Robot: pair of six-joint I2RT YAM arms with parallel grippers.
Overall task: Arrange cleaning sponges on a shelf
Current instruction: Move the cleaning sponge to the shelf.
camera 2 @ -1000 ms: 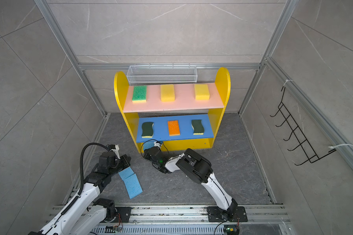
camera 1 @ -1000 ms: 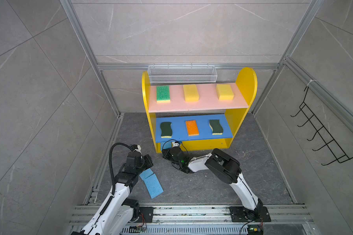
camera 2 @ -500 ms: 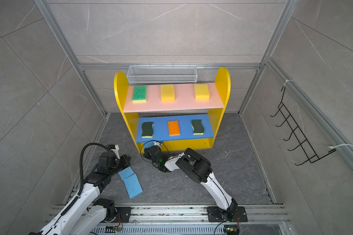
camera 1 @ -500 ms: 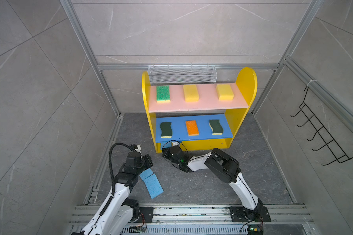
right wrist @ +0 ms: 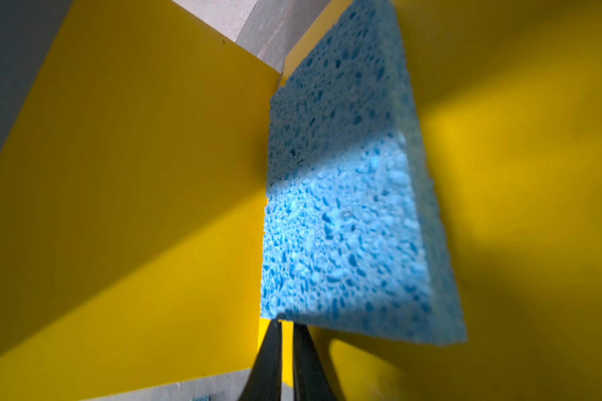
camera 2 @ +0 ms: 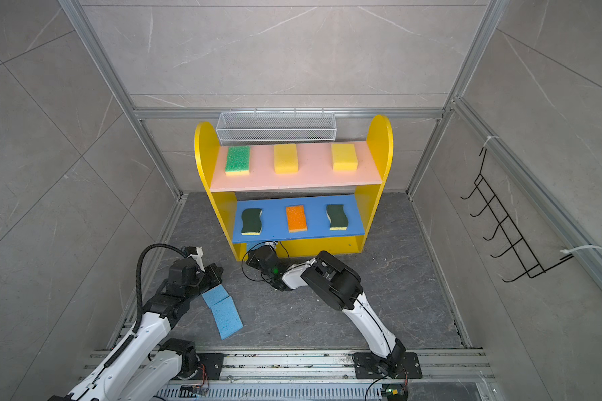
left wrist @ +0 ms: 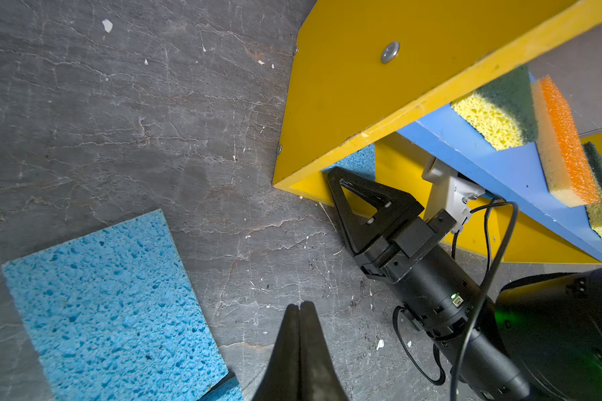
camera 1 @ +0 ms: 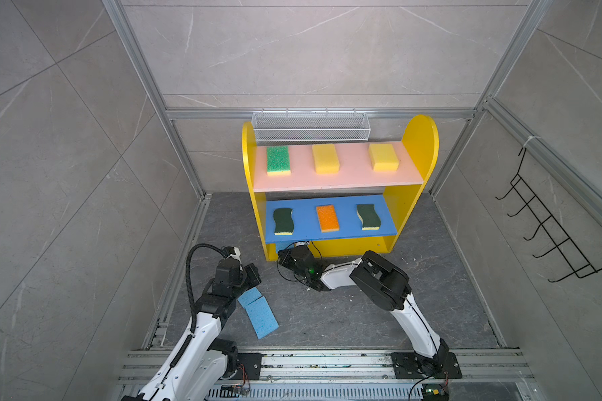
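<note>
My right arm has shifted a little this past second — my right gripper (right wrist: 285,324) stays nipped on a light-blue sponge (right wrist: 344,208) in the bottom bay of the shelf (camera 1: 420,142), six sponges (camera 1: 278,159) fill its boards above, and two blue sponges (camera 1: 259,314) wait on the floor before it — beside my empty, closed left gripper (left wrist: 299,307).

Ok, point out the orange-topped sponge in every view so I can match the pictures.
In a top view: the orange-topped sponge lies mid blue lower board, between two dark-green sponges.
In a top view: same spot, same board.
Left wrist: seen side-on between those sponges, on that board.
Right wrist: not in it.
Shared landmark: the blue lower board, in all but the right wrist view.
</note>
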